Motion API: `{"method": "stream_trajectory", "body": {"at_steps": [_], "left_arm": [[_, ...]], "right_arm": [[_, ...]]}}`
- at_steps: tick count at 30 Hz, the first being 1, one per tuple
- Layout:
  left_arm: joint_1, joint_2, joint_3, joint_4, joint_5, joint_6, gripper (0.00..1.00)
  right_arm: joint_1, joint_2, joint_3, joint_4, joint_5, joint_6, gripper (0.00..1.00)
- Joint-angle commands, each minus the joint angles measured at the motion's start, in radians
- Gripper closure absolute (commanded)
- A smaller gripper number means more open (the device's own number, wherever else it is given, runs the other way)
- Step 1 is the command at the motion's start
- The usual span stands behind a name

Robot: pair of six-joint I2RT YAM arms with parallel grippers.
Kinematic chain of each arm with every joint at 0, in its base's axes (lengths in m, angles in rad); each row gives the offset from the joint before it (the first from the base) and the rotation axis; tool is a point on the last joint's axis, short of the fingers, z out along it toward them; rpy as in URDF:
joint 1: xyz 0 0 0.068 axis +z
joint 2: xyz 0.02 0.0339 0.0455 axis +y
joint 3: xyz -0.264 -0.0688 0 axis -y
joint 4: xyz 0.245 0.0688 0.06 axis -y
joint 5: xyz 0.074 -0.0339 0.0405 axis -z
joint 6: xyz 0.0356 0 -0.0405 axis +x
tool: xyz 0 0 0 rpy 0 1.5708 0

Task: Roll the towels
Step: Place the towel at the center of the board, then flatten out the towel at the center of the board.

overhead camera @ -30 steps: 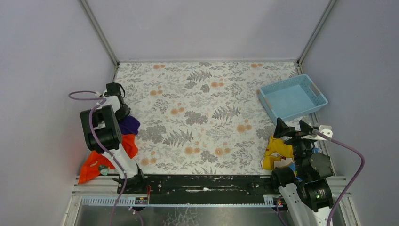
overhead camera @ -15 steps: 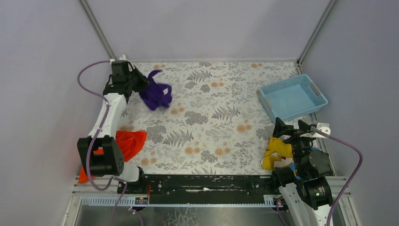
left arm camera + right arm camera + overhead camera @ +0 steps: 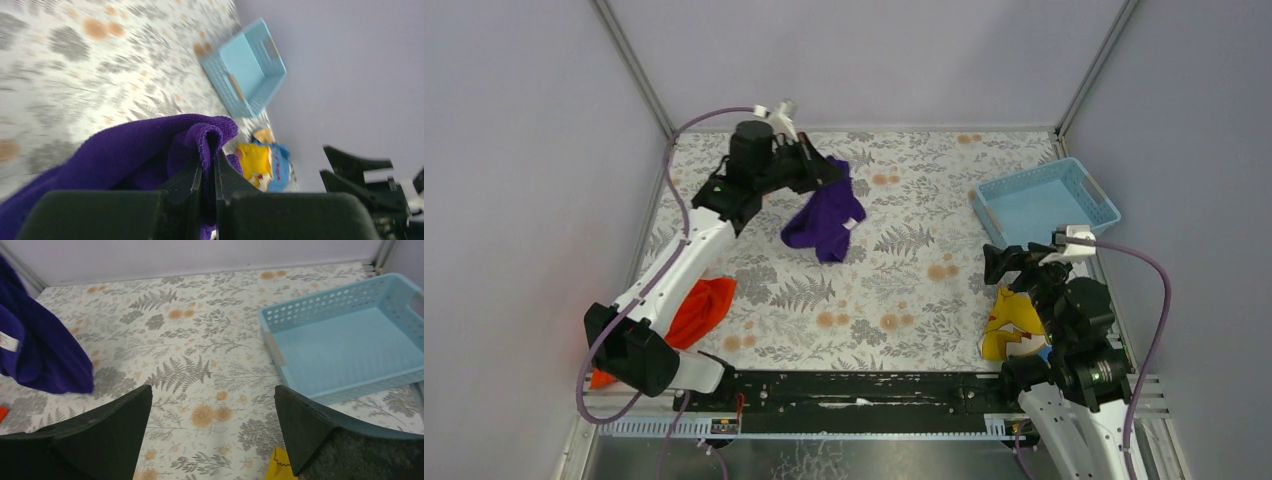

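Note:
My left gripper (image 3: 824, 172) is shut on a fold of the deep purple towel (image 3: 824, 215), which hangs bunched above the far middle of the floral table. In the left wrist view the purple towel (image 3: 125, 150) is pinched between the two black fingers (image 3: 187, 182). The orange-red towel (image 3: 689, 312) lies crumpled at the near left edge by the left arm's base. My right gripper (image 3: 1009, 262) is open and empty above the near right of the table. In the right wrist view the purple towel (image 3: 40, 350) hangs at the far left.
A light blue perforated basket (image 3: 1044, 208) stands at the far right; it also shows in the right wrist view (image 3: 345, 340). A yellow-and-blue printed cloth (image 3: 1016, 325) lies under the right arm. Grey walls with metal posts enclose the table.
My left arm has swung the purple towel from the near left up and across to the far middle, still gripped. The right gripper has shifted slightly left. The orange-red towel's right part has shifted slightly right.

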Motion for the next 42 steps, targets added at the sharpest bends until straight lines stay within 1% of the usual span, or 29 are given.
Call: {"method": "stream_trajectory", "body": {"at_steps": [1, 4, 7, 9, 11, 13, 14, 17, 19, 21, 26, 29, 34, 36, 39, 42], "left_arm": [[-0.142, 0.058, 0.032, 0.122, 0.023, -0.035, 0.96], [-0.204, 0.077, 0.046, 0.139, 0.027, -0.027, 0.95], [-0.232, 0.051, 0.008, 0.146, -0.001, 0.005, 0.89], [-0.234, 0.008, -0.07, 0.137, -0.075, 0.025, 0.79], [-0.232, -0.043, -0.161, 0.106, -0.188, 0.052, 0.74], [-0.231, -0.097, -0.247, 0.068, -0.316, 0.065, 0.64], [-0.229, -0.124, -0.288, 0.059, -0.363, 0.07, 0.61], [-0.225, -0.184, -0.37, 0.028, -0.459, 0.084, 0.51], [-0.226, -0.214, -0.413, 0.015, -0.458, 0.091, 0.48], [-0.226, -0.231, -0.447, 0.016, -0.421, 0.09, 0.45], [-0.254, -0.214, -0.541, 0.067, -0.347, 0.055, 0.41], [-0.26, -0.179, -0.601, 0.115, -0.328, 0.018, 0.41], [-0.261, -0.194, -0.702, 0.202, -0.327, -0.011, 0.42], [-0.288, -0.208, -0.735, 0.246, -0.31, -0.009, 0.43], [-0.373, -0.215, -0.752, 0.248, -0.389, 0.016, 0.43], [-0.465, -0.214, -0.76, 0.265, -0.487, 0.027, 0.43]], "right_arm": [[0.006, 0.117, 0.099, 0.002, -0.14, 0.045, 0.01], [0.006, 0.175, 0.109, 0.01, -0.191, 0.071, 0.0], [0.005, 0.211, 0.104, 0.026, -0.236, 0.086, 0.01], [0.005, 0.242, 0.101, 0.028, -0.269, 0.091, 0.01], [0.006, 0.275, 0.096, 0.031, -0.318, 0.094, 0.01], [0.006, 0.313, 0.084, 0.043, -0.377, 0.101, 0.01], [0.007, 0.33, 0.075, 0.052, -0.396, 0.105, 0.01], [0.006, 0.388, 0.058, 0.087, -0.45, 0.124, 0.01], [0.007, 0.428, 0.049, 0.113, -0.486, 0.141, 0.0], [0.007, 0.468, 0.038, 0.138, -0.512, 0.154, 0.0], [0.021, 0.546, -0.002, 0.202, -0.535, 0.19, 0.01], [0.045, 0.587, -0.037, 0.256, -0.543, 0.21, 0.03], [0.125, 0.653, -0.064, 0.313, -0.527, 0.214, 0.08], [0.163, 0.682, -0.067, 0.328, -0.505, 0.213, 0.11], [0.194, 0.717, -0.072, 0.342, -0.478, 0.213, 0.16], [0.208, 0.73, -0.09, 0.366, -0.457, 0.222, 0.17]]}}
